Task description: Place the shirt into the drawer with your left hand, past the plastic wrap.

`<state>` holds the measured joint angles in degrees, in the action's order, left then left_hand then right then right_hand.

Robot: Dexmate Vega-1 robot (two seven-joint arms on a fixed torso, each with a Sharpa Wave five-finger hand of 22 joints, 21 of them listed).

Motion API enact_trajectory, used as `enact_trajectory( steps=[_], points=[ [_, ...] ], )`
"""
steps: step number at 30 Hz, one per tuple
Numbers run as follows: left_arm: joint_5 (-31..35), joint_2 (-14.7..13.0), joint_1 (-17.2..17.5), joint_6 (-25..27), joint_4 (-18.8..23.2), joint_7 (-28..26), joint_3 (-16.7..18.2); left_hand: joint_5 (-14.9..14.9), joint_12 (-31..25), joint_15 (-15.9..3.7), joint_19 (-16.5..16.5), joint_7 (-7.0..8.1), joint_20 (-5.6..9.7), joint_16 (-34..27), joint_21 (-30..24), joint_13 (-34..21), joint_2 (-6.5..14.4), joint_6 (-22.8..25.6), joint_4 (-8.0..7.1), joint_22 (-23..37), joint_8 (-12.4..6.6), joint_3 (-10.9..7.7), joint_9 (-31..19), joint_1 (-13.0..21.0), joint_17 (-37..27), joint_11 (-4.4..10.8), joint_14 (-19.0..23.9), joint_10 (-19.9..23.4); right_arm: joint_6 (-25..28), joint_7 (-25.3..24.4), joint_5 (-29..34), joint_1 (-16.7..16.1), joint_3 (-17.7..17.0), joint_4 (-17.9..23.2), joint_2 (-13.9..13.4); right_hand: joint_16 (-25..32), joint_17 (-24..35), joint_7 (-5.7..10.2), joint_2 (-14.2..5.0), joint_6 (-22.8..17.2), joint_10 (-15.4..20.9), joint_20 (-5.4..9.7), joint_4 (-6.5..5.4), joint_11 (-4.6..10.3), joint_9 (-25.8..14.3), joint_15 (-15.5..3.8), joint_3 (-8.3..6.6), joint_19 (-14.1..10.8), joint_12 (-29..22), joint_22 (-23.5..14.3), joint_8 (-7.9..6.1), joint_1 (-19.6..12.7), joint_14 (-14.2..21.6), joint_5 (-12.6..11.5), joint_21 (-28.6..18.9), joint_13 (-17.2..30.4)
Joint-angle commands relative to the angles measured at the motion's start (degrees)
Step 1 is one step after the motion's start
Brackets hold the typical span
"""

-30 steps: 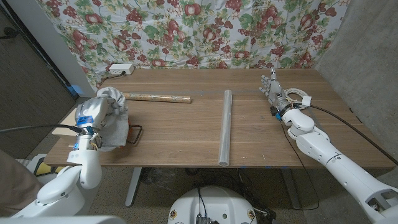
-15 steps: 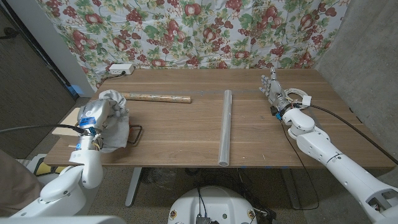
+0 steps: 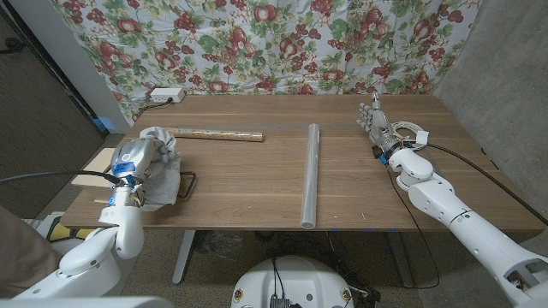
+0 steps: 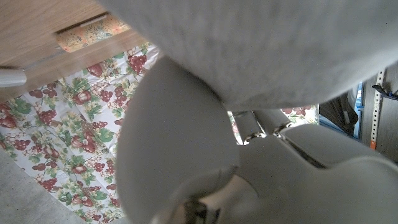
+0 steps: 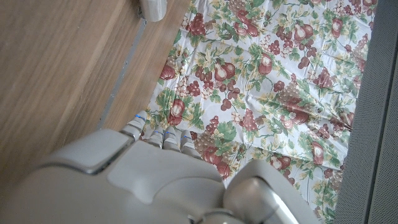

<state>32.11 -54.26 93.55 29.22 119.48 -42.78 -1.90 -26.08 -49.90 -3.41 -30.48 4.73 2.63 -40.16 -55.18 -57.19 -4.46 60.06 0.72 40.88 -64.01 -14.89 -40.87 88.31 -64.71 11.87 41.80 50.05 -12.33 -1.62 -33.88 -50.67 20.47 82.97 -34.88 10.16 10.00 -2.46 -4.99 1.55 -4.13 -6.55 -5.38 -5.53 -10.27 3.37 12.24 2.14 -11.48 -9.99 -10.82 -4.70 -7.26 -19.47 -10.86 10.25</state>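
While the left hand (image 3: 135,159) grips the bunched pale grey shirt (image 3: 163,168) at the wooden table's (image 3: 248,184) left edge, the right hand (image 3: 375,125) stands idle.
Nearest, the shirt hangs beside a black wire handle (image 3: 187,185), seemingly over the drawer, though that is hard to judge. Mid-table lies the long clear plastic wrap roll (image 3: 311,174). Further back rest the brown patterned paper roll (image 3: 217,134) and the right hand, fingers straight, holding nothing.
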Motion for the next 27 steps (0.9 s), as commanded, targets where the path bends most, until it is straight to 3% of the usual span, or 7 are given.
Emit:
enact_trajectory(
  steps=[1, 9, 27],
  points=[
    [-1.1, -1.1, -1.2, 0.5, -0.6, 0.1, -1.8, -0.3, -0.3, -4.02, 0.0, -0.22, 10.05, -0.4, -0.4, 0.0, 1.1, -0.1, 9.29, 0.1, -0.32, -22.91, 0.2, 0.5, 0.0, 0.06, 0.9, 0.0, 0.2, -0.6, -0.1, -1.0, -0.4, 1.0, -0.5, 0.4, 0.2, -0.36, -0.29, -0.2, 0.0, -0.31, -0.08, -0.44, -0.3, -0.30, -0.12, 0.1, -0.5, -0.2, -0.07, 0.0, -0.3, 0.2, -0.2, 0.3],
    [-1.6, -2.0, -1.6, 0.9, -0.8, 0.5, -2.6, -0.1, 0.6, -4.86, 0.2, -0.89, 10.07, -0.3, -0.2, 1.4, 1.6, 1.5, 9.23, -0.1, 0.46, -21.72, 2.8, 0.7, 1.5, -0.03, 0.9, 0.0, 0.4, -0.7, -0.3, -1.0, -0.3, 1.1, -0.3, 0.4, 0.2, -0.33, -0.31, -0.3, 0.0, -0.29, -0.08, -0.39, -0.3, -0.40, -0.16, 0.0, -0.5, -0.2, -0.08, 0.0, -0.3, 0.2, -0.3, 0.3],
    [-2.4, -2.7, -1.1, 2.6, -0.2, 0.6, -3.2, -0.3, 1.9, -6.45, 1.8, -0.20, 9.66, -0.1, 0.8, 3.3, 2.1, 1.8, 8.83, -0.8, 1.53, -20.65, 5.2, -0.2, 3.6, 0.04, 0.8, -0.4, 0.1, -0.1, -0.1, -0.7, 0.0, 0.5, -0.1, 0.4, 0.2, -0.25, -0.41, -0.3, 0.0, -0.26, -0.09, -0.38, -0.3, -0.37, -0.26, 0.0, -0.5, -0.2, -0.08, 0.0, -0.2, 0.2, -0.3, 0.3]
  ],
)
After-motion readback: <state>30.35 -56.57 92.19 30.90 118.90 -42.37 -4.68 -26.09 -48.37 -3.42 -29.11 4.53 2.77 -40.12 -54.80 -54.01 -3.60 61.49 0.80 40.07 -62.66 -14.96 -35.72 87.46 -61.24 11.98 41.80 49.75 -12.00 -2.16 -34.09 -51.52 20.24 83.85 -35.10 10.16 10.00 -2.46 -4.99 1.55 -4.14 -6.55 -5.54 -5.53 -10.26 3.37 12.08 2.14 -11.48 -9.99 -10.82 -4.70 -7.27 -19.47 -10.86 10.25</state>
